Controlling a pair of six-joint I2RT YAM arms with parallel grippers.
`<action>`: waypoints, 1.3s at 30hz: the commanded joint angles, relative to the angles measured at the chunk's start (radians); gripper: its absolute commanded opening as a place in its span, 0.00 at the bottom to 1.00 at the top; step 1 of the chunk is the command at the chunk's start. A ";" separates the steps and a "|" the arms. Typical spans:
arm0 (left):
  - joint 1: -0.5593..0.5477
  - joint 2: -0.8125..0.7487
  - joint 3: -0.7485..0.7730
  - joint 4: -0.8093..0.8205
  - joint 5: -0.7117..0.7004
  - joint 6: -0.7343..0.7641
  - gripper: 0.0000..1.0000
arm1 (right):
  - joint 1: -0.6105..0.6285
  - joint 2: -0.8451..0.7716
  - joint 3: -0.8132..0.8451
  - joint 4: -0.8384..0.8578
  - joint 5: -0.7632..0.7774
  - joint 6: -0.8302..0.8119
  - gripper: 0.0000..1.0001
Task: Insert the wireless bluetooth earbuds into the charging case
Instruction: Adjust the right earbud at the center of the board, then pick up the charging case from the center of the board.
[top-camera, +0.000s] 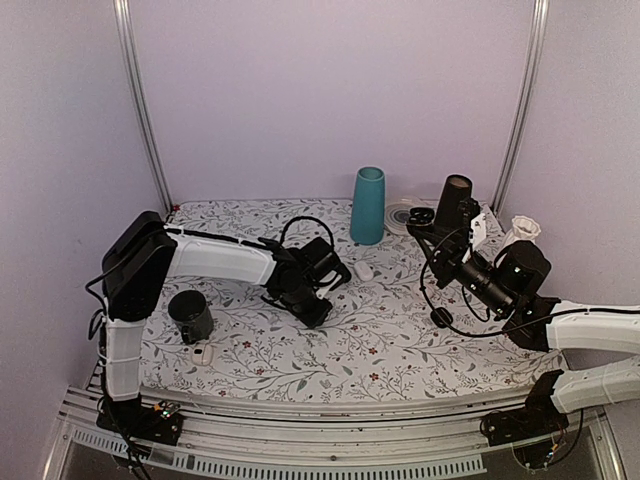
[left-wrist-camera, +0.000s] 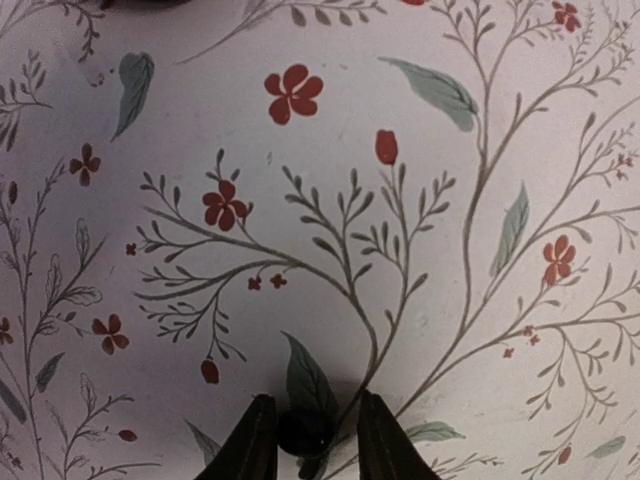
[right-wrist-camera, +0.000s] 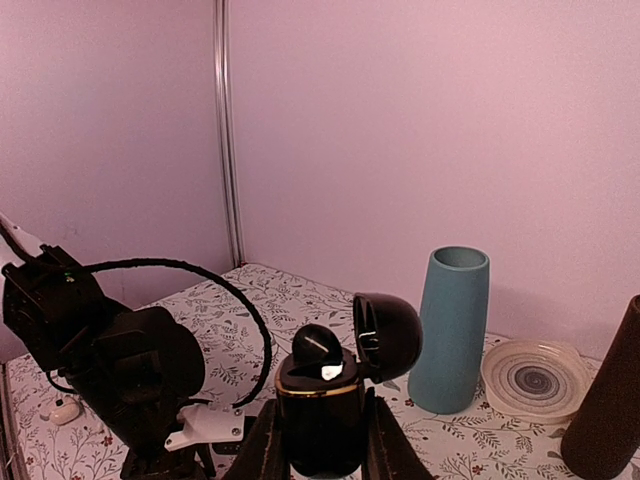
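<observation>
In the left wrist view, one tiny black earbud (left-wrist-camera: 303, 432) lies on the flowered tablecloth between the fingers of my left gripper (left-wrist-camera: 317, 402). The left finger touches it and a gap shows at the right finger, so the gripper is open around it. From above, the left gripper (top-camera: 312, 303) points down at the table's middle. My right gripper (right-wrist-camera: 320, 425) is shut on the charging case (right-wrist-camera: 320, 410), held upright above the table. Its lid (right-wrist-camera: 388, 336) is swung open to the right. A second earbud (right-wrist-camera: 317, 346) sits in the case's top. In the top view the case (top-camera: 420, 216) is at the back right.
A teal vase (top-camera: 368, 205), a striped plate (top-camera: 400, 215) and a dark cylinder (top-camera: 455, 203) stand at the back. A black cup (top-camera: 190, 315) and a white pod (top-camera: 203, 353) are at front left. Another white pod (top-camera: 362, 271) lies near the left gripper.
</observation>
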 joint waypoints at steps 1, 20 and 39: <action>-0.010 0.028 0.028 -0.041 -0.002 -0.022 0.27 | -0.006 -0.018 0.000 0.007 -0.002 0.016 0.04; -0.010 -0.011 0.011 -0.046 -0.031 0.019 0.10 | -0.007 0.016 0.005 0.013 -0.013 0.031 0.04; -0.003 -0.236 0.013 0.220 0.004 -0.007 0.07 | -0.007 0.126 0.035 0.079 -0.079 0.081 0.03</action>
